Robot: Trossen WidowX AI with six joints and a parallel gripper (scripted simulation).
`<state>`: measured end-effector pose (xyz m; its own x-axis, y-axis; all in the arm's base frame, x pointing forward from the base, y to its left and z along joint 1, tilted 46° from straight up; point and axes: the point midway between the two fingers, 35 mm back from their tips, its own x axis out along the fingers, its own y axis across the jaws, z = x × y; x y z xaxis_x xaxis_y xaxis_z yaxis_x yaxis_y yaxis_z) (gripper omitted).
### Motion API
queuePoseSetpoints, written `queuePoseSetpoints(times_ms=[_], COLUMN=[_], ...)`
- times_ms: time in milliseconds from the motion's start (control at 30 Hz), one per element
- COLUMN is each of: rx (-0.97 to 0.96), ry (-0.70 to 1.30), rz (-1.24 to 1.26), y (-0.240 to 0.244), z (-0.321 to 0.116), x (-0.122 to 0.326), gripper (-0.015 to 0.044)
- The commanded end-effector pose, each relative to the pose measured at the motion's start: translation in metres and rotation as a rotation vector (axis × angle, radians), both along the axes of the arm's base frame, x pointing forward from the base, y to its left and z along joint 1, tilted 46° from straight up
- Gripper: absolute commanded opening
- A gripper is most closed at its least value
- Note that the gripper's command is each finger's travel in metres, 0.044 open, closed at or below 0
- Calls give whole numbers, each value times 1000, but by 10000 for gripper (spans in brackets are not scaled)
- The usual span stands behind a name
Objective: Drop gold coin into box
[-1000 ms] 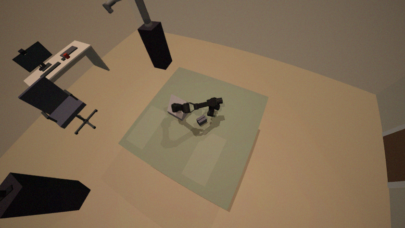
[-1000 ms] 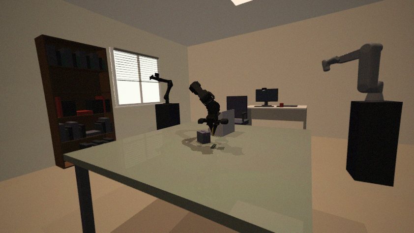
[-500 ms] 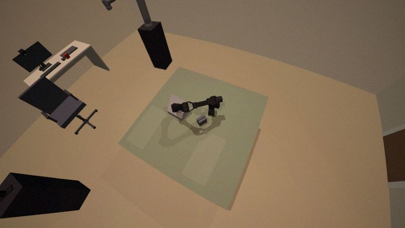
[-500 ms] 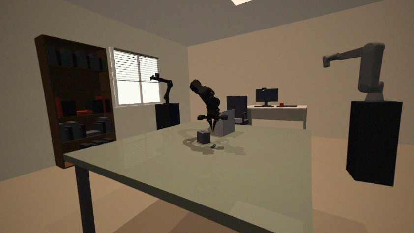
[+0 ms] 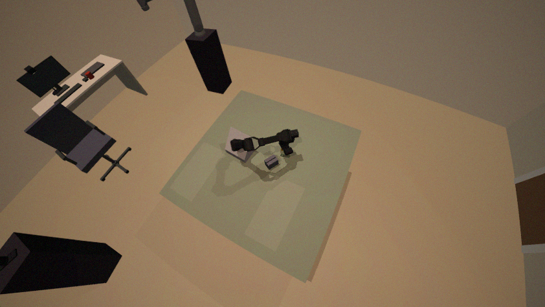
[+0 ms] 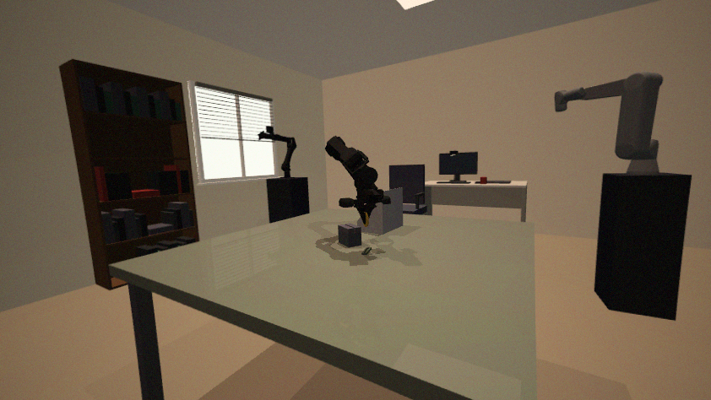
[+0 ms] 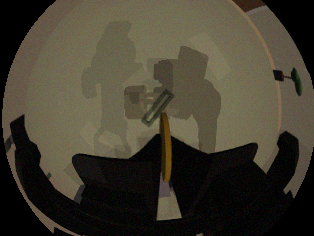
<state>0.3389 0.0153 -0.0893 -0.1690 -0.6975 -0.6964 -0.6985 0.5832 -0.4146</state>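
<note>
My gripper (image 6: 364,214) (image 7: 161,138) is shut on the gold coin (image 6: 366,218) (image 7: 166,155). The coin is upright, edge-on in the wrist view, and sticks out past the fingertips. The dark-green holder (image 6: 366,251) (image 7: 162,110) stands empty on the table, below the coin in the exterior view. In the wrist view it lies just beyond the coin's tip and slants relative to the coin. The closed grey box (image 5: 271,164) (image 6: 350,236) stands beside the holder, with the dark slot line across its lid. The gripper is above table height, not over the slot as far as I can tell.
The pale block (image 5: 230,140) (image 6: 393,211) at the arm's base stands behind the box in the exterior view. The green table (image 5: 213,179) (image 6: 447,278) carries the arm's shadows. A desk, a chair and black pedestals stand away from the table.
</note>
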Motion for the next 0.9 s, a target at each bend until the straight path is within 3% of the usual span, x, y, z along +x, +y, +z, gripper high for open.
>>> queuePoseSetpoints(times_ms=[0, 867], rx=[26, 30], ry=[85, 104], rz=[82, 99], y=[0, -27], z=[1, 38], x=[-2, -24], gripper=[0, 0])
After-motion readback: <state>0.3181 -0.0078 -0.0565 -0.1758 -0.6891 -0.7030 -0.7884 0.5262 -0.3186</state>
